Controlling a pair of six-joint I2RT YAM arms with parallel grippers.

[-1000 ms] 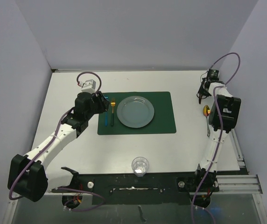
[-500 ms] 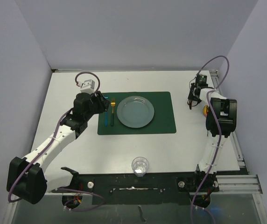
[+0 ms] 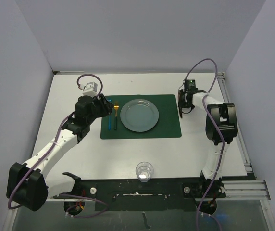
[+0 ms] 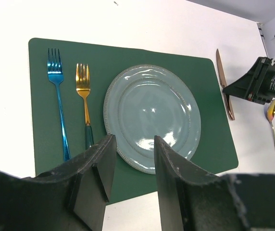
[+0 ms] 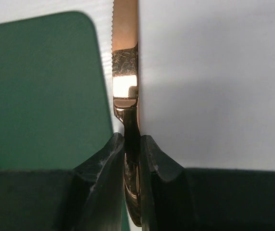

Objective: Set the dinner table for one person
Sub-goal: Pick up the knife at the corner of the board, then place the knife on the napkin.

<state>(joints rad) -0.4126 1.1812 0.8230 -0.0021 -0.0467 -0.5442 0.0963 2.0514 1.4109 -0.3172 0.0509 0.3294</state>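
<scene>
The white dinner table [image 3: 123, 154] carries a dark green placemat [image 3: 168, 127] with a pale blue plate [image 3: 139, 115], a blue fork [image 3: 109, 115] and a gold fork [image 3: 116, 113] on it. My right gripper [image 3: 182, 107] is shut on the handle of a copper knife [image 5: 125, 72] and holds it just past the placemat's right edge [image 5: 41, 86]. The knife [image 4: 224, 82] also shows in the left wrist view. My left gripper [image 4: 132, 144] is open and empty, above the placemat's left edge by the forks and plate [image 4: 152, 118].
A clear glass [image 3: 144, 171] stands near the table's front edge. A gold-bowled spoon [image 4: 273, 130] lies on the table to the right of the knife. Aluminium rails run along the right edge [image 3: 245, 154].
My right gripper has moved left with the knife, from the far right of the table to the placemat's right edge. The left arm has barely moved.
</scene>
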